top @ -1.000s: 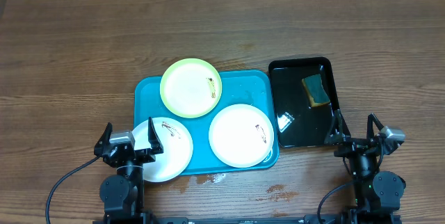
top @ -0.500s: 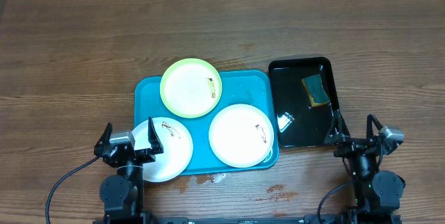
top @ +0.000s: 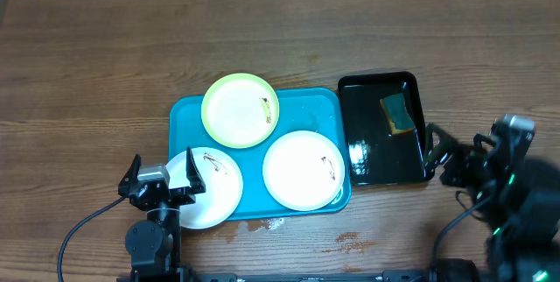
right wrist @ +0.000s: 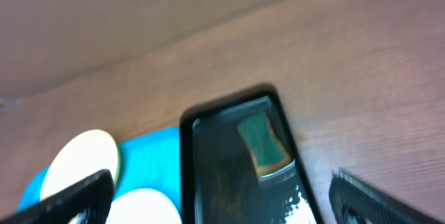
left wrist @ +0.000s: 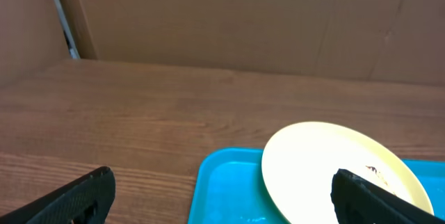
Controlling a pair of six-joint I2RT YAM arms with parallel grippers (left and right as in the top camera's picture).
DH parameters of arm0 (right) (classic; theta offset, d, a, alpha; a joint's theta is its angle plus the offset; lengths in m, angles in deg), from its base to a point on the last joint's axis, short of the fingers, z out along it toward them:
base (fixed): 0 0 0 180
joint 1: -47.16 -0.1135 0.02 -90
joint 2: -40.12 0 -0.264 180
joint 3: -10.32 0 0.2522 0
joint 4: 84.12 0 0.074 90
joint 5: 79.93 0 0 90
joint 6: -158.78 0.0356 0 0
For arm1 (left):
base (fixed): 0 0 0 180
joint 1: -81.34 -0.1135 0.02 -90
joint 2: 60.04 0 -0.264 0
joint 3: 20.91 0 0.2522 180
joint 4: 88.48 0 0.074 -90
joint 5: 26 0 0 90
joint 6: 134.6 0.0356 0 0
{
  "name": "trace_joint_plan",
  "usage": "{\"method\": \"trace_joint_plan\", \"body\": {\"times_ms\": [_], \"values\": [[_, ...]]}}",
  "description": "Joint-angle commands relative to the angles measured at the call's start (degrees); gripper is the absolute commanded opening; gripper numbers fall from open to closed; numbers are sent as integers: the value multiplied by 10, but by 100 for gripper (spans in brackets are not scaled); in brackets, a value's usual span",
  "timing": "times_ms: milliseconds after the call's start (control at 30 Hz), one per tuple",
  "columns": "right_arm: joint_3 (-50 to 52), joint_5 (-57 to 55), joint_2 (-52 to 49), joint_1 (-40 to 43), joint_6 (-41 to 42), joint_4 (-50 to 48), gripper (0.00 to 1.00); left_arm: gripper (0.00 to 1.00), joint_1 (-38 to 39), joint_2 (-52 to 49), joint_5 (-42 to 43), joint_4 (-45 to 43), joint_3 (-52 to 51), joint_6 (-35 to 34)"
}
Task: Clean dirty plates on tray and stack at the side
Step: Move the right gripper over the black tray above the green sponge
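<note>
Under left gripper, white plate partly hidden — right gripper blurred

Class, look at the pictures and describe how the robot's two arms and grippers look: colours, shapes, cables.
The left arm and right arm are black with rounded joints. The left gripper and right gripper each have two slim, tapering black fingers and a small grey box. Black cables loop from both bases. No markings are legible.
</note>
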Motion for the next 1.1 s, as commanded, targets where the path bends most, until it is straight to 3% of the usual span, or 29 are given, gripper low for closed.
{"method": "trace_joint_plan", "body": {"times_ms": [0,100,267,367,467,567,1067], "values": [[-172,11,-138,4,-28,127,100,100,2,5,-7,-2,-2,-8],[-308,16,-252,4,-28,250,100,100,2,5,-7,-2,-2,-8],[-431,36,-379,3,-28,325,100,100,2,5,-7,-2,-2,-8],[-433,60,-435,-12,-43,323,97,100,2,5,-7,-2,-2,-8],[-433,35,-482,-45,-50,328,82,100,2,5,-7,-2,-2,-8],[-433,-34,-530,-81,-49,322,74,100,2,5,-7,-2,-2,-8],[-433,-73,-686,-108,-47,237,80,100,2,5,-7,-2,-2,-8]]}}
